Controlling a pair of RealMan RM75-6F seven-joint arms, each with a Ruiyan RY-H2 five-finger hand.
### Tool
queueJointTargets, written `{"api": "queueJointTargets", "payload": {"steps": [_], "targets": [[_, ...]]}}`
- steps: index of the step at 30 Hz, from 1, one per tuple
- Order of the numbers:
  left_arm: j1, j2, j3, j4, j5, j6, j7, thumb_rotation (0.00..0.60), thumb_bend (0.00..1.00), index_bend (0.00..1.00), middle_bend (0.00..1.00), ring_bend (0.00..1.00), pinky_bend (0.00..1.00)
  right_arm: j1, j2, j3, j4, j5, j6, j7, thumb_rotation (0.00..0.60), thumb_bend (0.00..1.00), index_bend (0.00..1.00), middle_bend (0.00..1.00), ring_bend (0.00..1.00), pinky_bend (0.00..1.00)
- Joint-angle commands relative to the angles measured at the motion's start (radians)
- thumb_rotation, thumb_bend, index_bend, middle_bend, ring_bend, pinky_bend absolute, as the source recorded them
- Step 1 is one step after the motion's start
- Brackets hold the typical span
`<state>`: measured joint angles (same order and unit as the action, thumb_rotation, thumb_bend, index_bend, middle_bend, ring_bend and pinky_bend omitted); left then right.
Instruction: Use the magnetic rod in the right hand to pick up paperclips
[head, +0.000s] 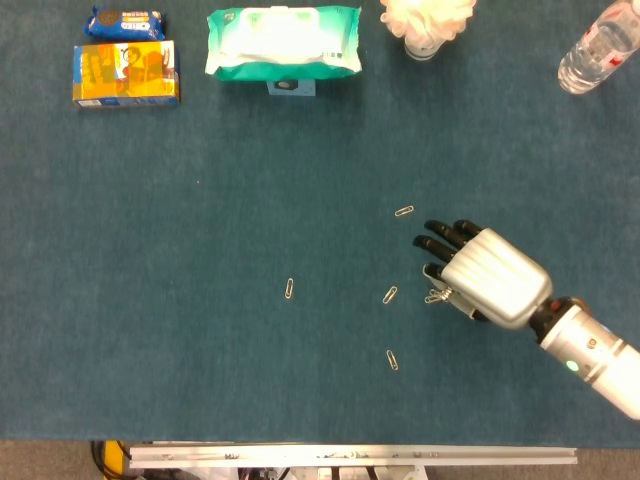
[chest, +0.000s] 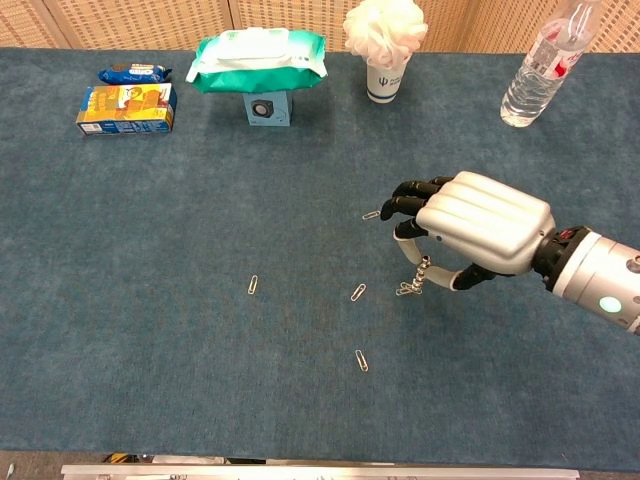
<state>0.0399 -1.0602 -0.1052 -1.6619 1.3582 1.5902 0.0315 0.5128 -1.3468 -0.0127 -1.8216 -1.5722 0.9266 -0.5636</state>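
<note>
My right hand (head: 485, 275) (chest: 470, 225) hangs over the blue table, right of the middle, and grips a short magnetic rod (chest: 419, 272) that points down. A small bunch of paperclips (chest: 406, 289) (head: 435, 297) clings to the rod's tip. Loose paperclips lie on the table: one (head: 404, 211) (chest: 371, 214) just beyond the fingers, one (head: 390, 295) (chest: 357, 292) left of the rod tip, one (head: 392, 359) (chest: 360, 360) nearer the front, and one (head: 289, 289) (chest: 253, 284) farther left. My left hand shows in neither view.
At the back stand a wet-wipes pack (head: 283, 40) on a small box, an orange box (head: 125, 74) with a blue snack packet (head: 124, 20), a cup holding a white puff (chest: 385, 40), and a water bottle (chest: 540, 60) at the far right.
</note>
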Motion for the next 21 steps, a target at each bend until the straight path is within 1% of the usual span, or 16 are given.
{"api": "queueJointTargets", "payload": {"steps": [1,21], "targets": [[0.001,0.002,-0.001,-0.001,-0.003,0.0,-0.003,0.6,0.05,0.23,0.16,0.14,0.31,0.007,-0.01,0.003,0.006,0.008,-0.005,-0.004,0.6,0.31,0.56,0.24,0.14,0.3],[0.024,0.023,-0.007,0.001,-0.013,0.02,-0.055,0.6,0.05,0.23,0.17,0.14,0.31,0.073,-0.09,0.023,0.049,0.071,-0.046,-0.004,0.6,0.31,0.57,0.24,0.14,0.3]]}}
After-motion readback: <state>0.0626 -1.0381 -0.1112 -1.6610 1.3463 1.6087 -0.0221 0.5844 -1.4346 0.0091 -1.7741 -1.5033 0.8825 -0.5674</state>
